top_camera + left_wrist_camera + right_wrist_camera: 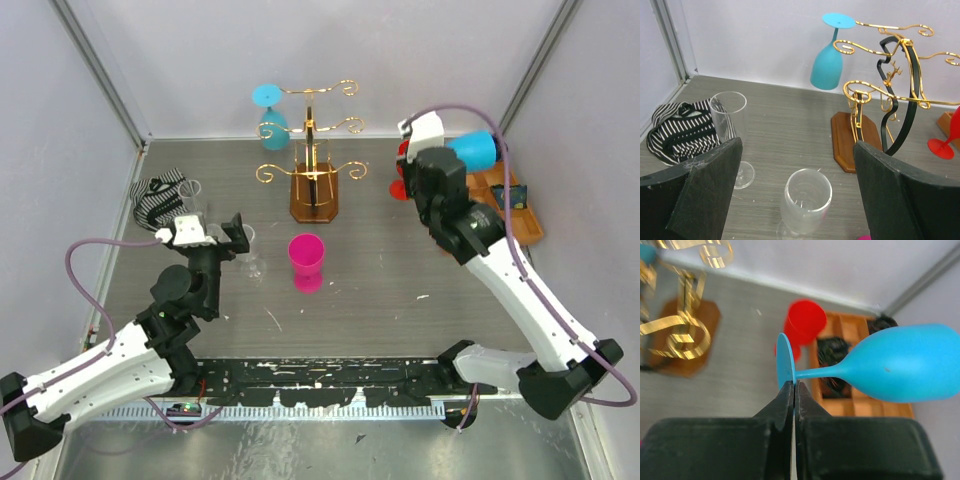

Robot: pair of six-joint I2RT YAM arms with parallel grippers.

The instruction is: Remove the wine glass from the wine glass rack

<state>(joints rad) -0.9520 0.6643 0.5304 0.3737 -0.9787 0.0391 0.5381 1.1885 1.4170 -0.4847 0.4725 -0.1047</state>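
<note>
At the far right, by the orange tray [525, 215], a blue wine glass [900, 362] is held sideways. Its foot disc is pinched by the clenched right gripper [794, 386], well apart from the wine glass rack [312, 150]. The left gripper [796, 146] is spread wide, grasping nothing. From above, the pinched foot is hidden behind the wrist.

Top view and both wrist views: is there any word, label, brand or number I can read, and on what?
None: no text can be read in any view.
Wine glass rack, blue wine glass, striped cloth: no print shows.
Dark items in the orange tray: too small and blurred to tell.
</note>
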